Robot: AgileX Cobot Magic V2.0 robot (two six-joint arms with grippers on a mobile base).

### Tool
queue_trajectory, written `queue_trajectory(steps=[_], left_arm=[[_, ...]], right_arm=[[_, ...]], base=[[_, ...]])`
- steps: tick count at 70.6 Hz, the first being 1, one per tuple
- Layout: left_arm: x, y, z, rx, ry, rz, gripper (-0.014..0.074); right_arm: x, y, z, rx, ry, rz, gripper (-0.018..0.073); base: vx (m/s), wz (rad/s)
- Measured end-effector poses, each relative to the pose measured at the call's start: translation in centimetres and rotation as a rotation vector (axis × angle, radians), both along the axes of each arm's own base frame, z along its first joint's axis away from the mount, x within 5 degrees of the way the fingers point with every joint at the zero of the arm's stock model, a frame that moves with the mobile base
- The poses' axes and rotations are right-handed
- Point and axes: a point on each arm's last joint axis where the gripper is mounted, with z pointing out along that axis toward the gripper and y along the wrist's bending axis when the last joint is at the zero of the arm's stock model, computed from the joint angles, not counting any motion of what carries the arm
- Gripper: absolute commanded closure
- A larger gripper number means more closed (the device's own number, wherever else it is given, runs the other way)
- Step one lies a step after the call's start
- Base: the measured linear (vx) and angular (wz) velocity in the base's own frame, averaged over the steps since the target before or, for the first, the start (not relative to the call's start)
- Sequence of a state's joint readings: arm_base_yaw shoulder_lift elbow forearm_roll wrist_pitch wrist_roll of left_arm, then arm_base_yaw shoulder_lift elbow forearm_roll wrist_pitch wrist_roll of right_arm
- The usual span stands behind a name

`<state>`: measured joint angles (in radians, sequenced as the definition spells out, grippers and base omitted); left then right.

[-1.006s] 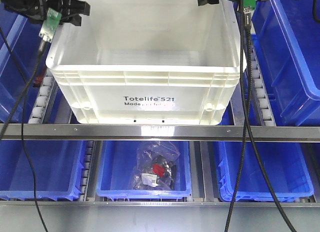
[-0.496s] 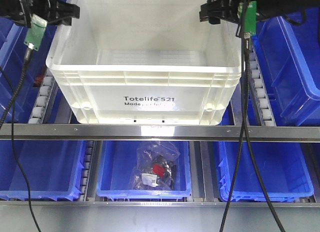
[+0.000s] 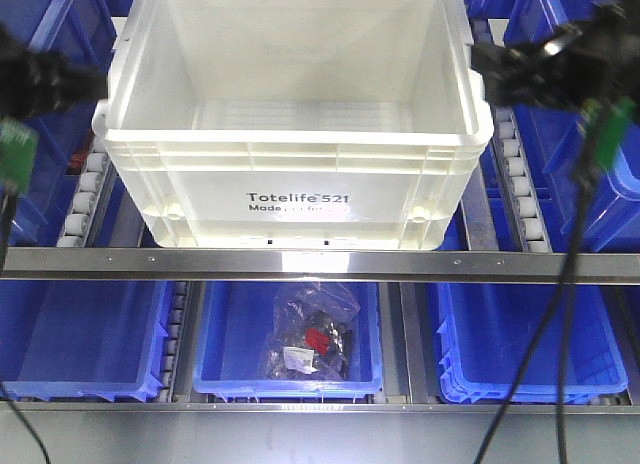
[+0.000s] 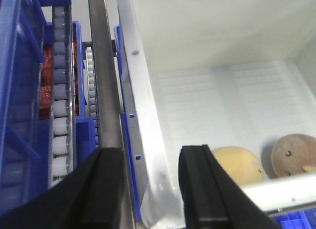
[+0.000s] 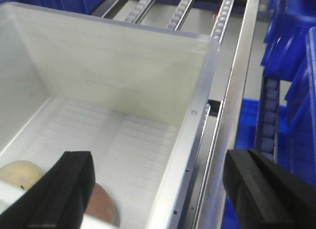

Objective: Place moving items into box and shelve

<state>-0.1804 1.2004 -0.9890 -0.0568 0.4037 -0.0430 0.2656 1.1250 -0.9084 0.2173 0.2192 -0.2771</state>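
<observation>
The crate [image 3: 290, 134] sits on the shelf rollers, two dumplings [image 4: 237, 165] inside. My left gripper [image 4: 150, 189] is just outside its left wall, unclenched; my right gripper [image 5: 158, 189] is just outside its right wall, released. Shelving appears done; next, withdraw clear.

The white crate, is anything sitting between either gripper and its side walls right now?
Nothing visible. The left gripper is open with its fingers just outside the white crate's left wall. The right gripper is open, just outside the right wall. Two moving items lie inside, clear of the walls.
</observation>
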Motion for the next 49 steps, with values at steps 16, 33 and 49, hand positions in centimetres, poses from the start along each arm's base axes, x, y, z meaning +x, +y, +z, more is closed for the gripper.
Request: queue_trajectory(steps=[16, 33, 49], left_arm=[[-7.9, 1.5, -2.4, 0.009, -0.076, -0.008, 0.0209], [-16.0, 2.9, -4.3, -0.006, -0.170, -0.016, 0.0209], [-19.0, 3.4, -6.9, -0.012, -0.214, -0.017, 0.0209]], right_arm=[[-7.7, -2.2, -1.2, 0.003, -0.129, -0.001, -0.0019], [-14.9, -3.9, -2.3, 0.016, -0.239, 0.023, -0.0019], [-16.9, -4.4, -4.8, 0.000, -0.225, 0.039, -0.0019]], base=[[0.00, 0.00], [0.00, 0.00], [0.00, 0.00]])
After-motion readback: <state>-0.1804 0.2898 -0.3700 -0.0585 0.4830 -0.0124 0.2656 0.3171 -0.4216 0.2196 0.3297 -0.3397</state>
